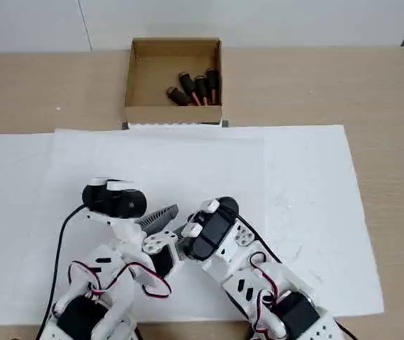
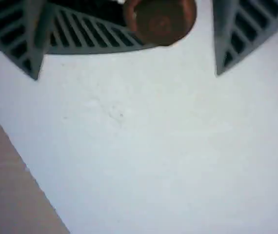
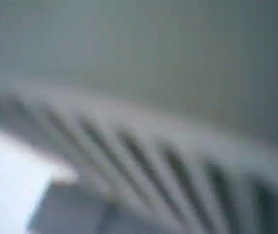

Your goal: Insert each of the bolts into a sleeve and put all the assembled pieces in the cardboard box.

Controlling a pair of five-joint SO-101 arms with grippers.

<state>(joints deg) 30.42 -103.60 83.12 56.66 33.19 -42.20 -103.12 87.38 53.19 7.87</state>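
Copper bolt (image 2: 161, 19) sits ungripped inside the wide-open left claw (image 2: 127, 74) above white paper (image 2: 153, 146); right claw (image 1: 186, 228) hidden, cannot tell.

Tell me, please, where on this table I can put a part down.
Free: the strip of white sheet between the cardboard box and the arms; the sheet's right part, beside the right arm; its left part, beside the left arm; the box's left half. Crowded: the near middle, where both arms stand together, and the box's right half, with four assembled pieces.

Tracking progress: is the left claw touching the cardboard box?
Apart. High view: the left claw hangs over the white paper, a bare stretch between it and the cardboard box.
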